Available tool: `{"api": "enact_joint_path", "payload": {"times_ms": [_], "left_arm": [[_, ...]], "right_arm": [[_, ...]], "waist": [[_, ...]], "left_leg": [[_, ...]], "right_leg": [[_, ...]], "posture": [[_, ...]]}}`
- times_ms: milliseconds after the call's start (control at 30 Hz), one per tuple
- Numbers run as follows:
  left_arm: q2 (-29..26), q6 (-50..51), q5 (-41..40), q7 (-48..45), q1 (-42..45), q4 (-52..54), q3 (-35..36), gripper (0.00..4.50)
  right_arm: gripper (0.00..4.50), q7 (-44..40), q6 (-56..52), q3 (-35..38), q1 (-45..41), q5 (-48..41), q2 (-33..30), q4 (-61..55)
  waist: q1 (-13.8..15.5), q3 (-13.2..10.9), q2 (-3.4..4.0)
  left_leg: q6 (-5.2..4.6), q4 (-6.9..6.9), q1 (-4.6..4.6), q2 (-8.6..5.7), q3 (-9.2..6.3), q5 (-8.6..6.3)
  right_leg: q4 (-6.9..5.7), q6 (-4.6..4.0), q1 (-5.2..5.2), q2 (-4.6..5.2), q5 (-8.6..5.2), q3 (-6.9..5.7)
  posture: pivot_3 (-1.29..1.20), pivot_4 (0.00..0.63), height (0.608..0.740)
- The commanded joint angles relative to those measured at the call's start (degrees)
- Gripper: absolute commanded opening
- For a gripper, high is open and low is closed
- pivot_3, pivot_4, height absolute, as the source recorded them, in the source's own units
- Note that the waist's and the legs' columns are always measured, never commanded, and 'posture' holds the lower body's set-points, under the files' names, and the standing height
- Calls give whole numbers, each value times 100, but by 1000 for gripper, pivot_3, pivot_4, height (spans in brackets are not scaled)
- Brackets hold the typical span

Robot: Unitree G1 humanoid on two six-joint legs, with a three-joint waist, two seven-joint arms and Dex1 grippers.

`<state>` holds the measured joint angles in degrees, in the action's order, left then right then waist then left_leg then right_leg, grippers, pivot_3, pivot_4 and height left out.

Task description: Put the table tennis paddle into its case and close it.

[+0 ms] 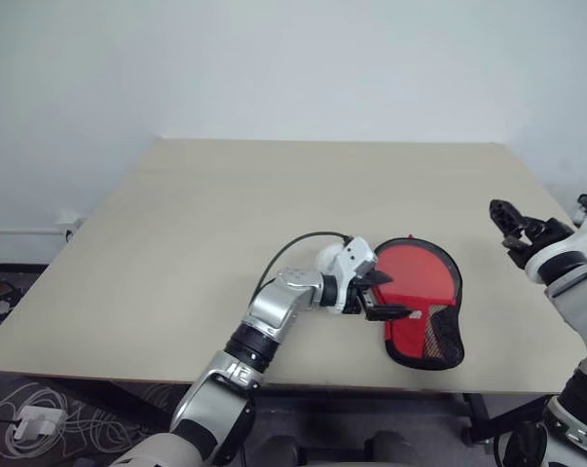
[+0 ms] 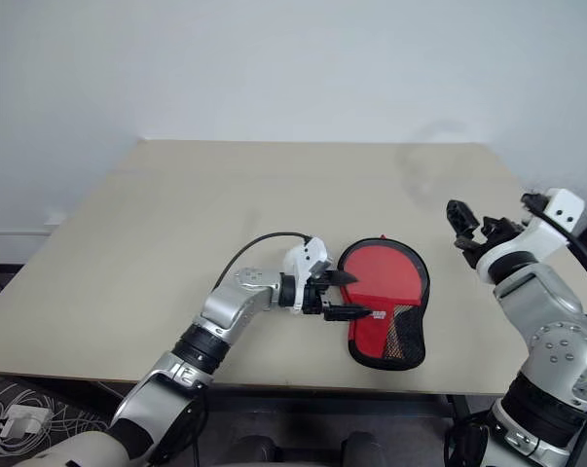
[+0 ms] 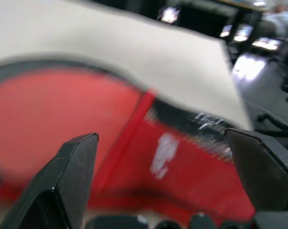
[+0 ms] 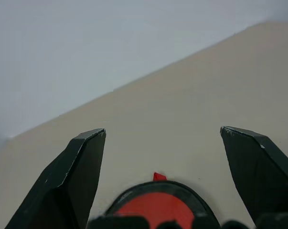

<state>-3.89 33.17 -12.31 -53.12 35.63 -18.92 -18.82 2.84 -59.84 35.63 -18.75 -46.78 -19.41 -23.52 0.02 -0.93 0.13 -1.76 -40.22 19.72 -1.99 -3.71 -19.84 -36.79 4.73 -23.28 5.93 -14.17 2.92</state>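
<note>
the table tennis paddle (image 1: 410, 275) lies inside the case (image 1: 447, 336) near the front edge of the table (image 1: 176, 243). left gripper (image 1: 381, 297) spread wide, empty, at the case's left edge. right gripper (image 1: 507, 222) also spread, empty, raised well right of the case.

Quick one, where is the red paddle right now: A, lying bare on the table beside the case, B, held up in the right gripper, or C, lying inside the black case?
C: the paddle lies inside the black-edged case on the table; the right gripper is empty.
</note>
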Motion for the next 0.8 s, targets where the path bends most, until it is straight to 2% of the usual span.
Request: {"api": "enact_joint_path", "payload": {"times_ms": [33,233,400,500,800], "left_arm": [[-143,628,-213,10,30,554,92,4500],[-304,1962,-225,115,27,798,-320,4500],[181,2809,-564,365,349,329,25,4500],[480,2983,-671,515,526,-5,220,4500],[950,3640,-1034,589,767,-518,488,4500]], "right_arm": [[4149,-7,272,-177,-17,66,21,-25],[4149,-37,431,-404,21,171,12,86],[4149,-38,514,-473,63,240,-34,192],[4149,-28,550,-480,118,272,-59,195],[4149,68,580,-424,270,279,-52,184]], "waist": [[-3,0,0],[11,0,0],[13,0,0],[12,0,0],[16,0,0]], "left_leg": [[0,0,0,0,-1,0],[1,-1,0,-1,-3,0],[1,-1,0,-1,-4,0],[1,-1,0,-1,-4,0],[1,-1,1,-3,-4,0]], "right_leg": [[0,0,0,0,0,-1],[1,0,2,1,0,-2],[2,0,5,1,0,-3],[3,0,3,1,0,-2],[5,0,4,2,0,-1]], "posture": [[0,0,716],[0,0,716],[0,0,716],[0,0,716],[0,0,716]]}}
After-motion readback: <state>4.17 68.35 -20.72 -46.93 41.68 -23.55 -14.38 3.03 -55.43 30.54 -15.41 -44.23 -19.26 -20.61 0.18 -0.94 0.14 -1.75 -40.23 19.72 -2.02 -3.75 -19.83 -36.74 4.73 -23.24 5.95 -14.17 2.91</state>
